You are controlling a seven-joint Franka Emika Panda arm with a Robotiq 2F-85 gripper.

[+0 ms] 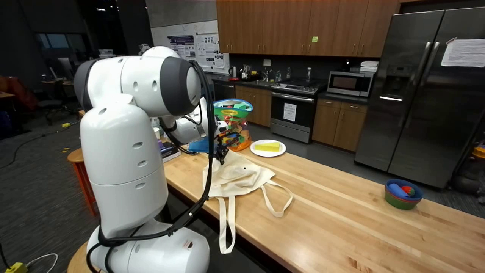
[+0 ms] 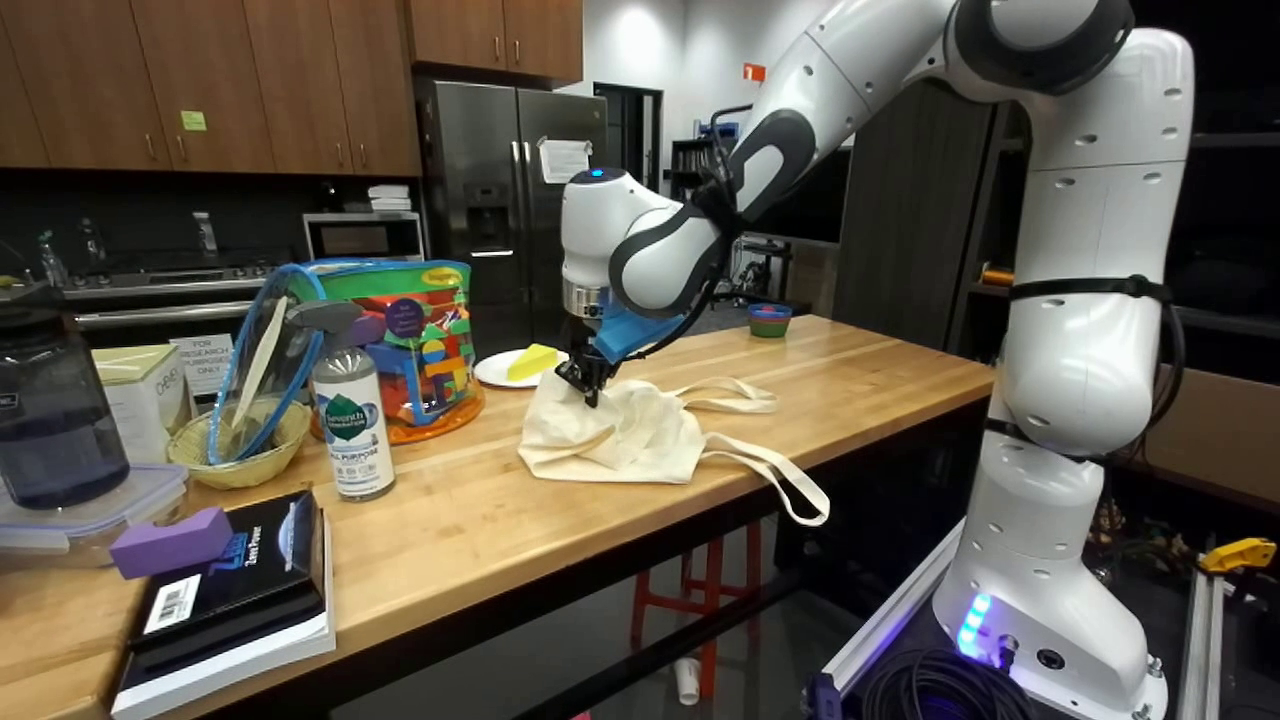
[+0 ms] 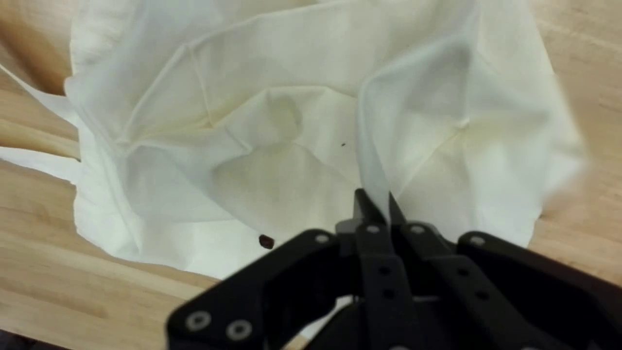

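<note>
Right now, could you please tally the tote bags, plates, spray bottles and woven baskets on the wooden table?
Tote bag: 1, a fold pinched in the gripper
Plate: 1
Spray bottle: 1
Woven basket: 1
Total: 4

In an exterior view, wooden cabinets span twelve to one o'clock above a dark backsplash, with a stove and a microwave at two. A steel refrigerator stands between two and three. A whiteboard with posters hangs at eleven, dark grey floor spreads at eight, and pale panes at ten may be a window, though that corner is dim. The wooden surface reaches four. In an exterior view, a brightly lit white wall shows at twelve, a red stool between five and six.
</note>
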